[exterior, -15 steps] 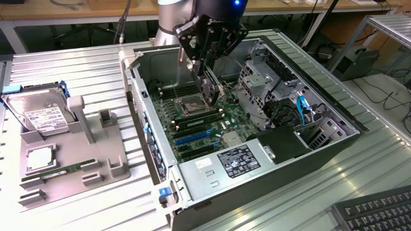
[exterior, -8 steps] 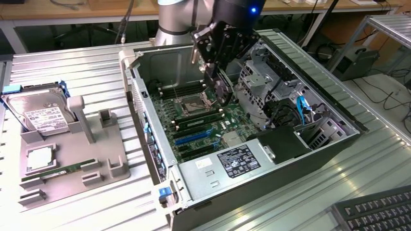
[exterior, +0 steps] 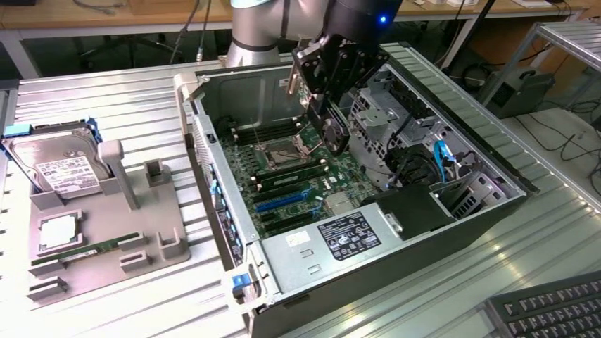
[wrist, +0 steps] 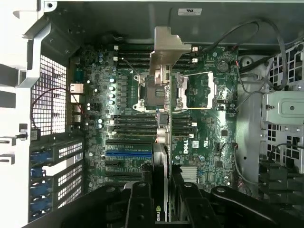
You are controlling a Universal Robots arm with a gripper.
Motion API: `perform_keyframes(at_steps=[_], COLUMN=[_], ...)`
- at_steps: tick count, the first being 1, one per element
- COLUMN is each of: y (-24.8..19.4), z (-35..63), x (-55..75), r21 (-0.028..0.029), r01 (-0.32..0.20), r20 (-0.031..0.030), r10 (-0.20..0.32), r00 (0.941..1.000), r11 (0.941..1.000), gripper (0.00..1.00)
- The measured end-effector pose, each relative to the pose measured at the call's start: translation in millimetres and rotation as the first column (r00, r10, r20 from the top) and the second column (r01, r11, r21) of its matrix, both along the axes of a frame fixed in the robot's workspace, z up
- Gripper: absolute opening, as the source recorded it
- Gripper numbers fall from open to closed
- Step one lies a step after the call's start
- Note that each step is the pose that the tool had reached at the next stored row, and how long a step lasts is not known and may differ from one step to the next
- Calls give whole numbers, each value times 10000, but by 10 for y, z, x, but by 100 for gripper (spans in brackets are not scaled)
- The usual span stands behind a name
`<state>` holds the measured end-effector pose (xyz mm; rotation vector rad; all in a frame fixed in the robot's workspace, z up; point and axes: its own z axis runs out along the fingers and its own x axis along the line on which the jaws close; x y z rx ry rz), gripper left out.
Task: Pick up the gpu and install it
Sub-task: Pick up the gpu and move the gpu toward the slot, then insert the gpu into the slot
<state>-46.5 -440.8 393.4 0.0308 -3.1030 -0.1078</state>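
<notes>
Clamping the graphics card on edge between the fingers of the claw, metal bracket sticking up at one end. Hanging it above the main board inside the open computer case, roughly over the processor socket, clear of the board and seated in no slot. Judging from this, calling for an upright card: bottom edge running parallel to the blue slot, bracket facing the rear openings, no twisting in the grip, cables beside the board left unsnagged. Lying well apart on the tabletop, at the exterior view's left, a grey tray carrying a hard drive.
</notes>
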Motion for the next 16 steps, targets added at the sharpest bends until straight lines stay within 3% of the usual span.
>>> perform_keyframes(at_steps=[12,16], y=[0,0], z=[0,-1], x=[3,3], r21=[0,9], r01=[-4,-1172], r20=[0,4], r10=[4,1171], r00=[10000,9931], r11=[10000,9931], gripper=[26,26])
